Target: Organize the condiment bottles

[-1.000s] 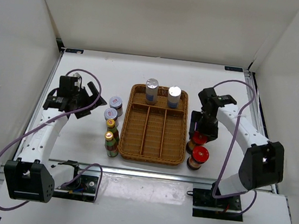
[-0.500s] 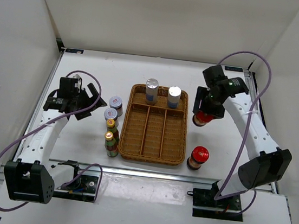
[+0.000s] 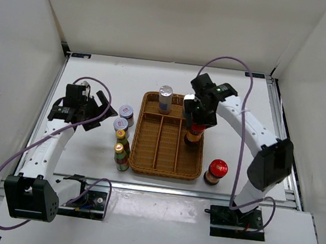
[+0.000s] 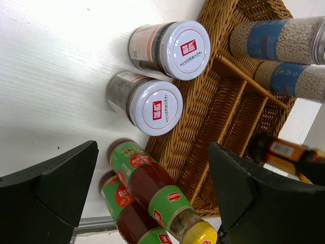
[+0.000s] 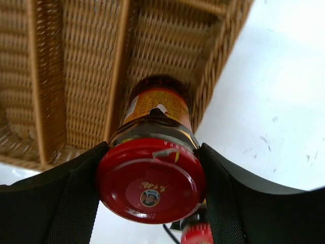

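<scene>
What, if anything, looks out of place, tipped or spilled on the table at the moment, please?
Nothing stands out. No spill shows, and the jars and green bottles left of the wicker tray stand upright. The only one off the table is the red-capped bottle, clamped by the right fingers over the tray's right compartment.
</scene>
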